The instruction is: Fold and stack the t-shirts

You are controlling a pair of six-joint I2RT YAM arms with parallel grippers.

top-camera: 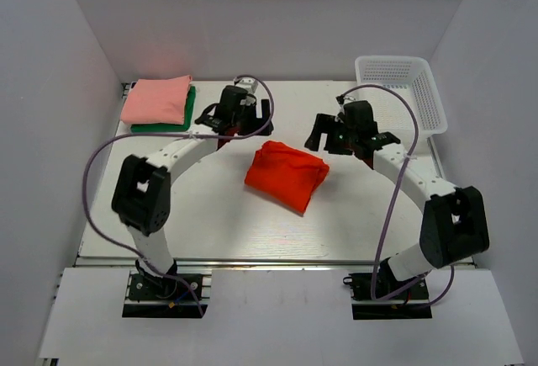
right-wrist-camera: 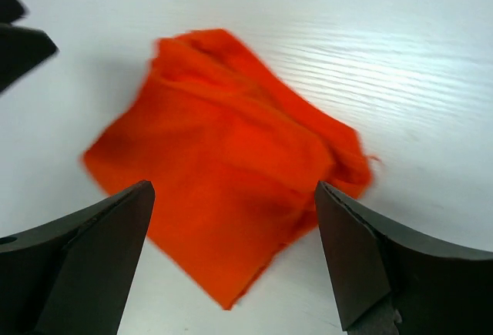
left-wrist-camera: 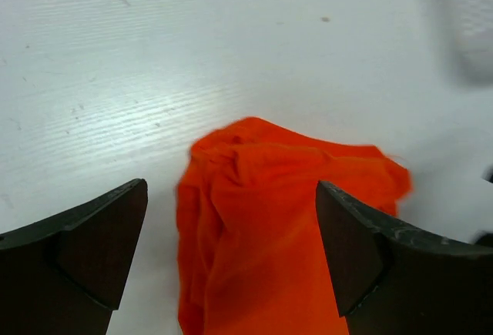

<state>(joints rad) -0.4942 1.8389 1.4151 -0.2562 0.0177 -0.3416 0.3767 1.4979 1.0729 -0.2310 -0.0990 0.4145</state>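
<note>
Orange-red cloth t-shirt [top-camera: 286,174], folded into a rumpled square, lay on the white table [top-camera: 210,214]. The left gripper [left-wrist-camera: 231,219] hung by its far-left corner and the right gripper [right-wrist-camera: 231,219] by its far-right side, both spread wide and empty. Well left of it, a folded salmon-pink t-shirt [top-camera: 156,99] rested on a dark green t-shirt [top-camera: 190,109].

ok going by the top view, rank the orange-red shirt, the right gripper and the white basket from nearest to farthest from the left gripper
From the left gripper:
1. orange-red shirt, just to its right and nearer the arm bases.
2. right gripper, further right, beyond the shirt's far edge.
3. white basket, farthest right, at the back.
</note>
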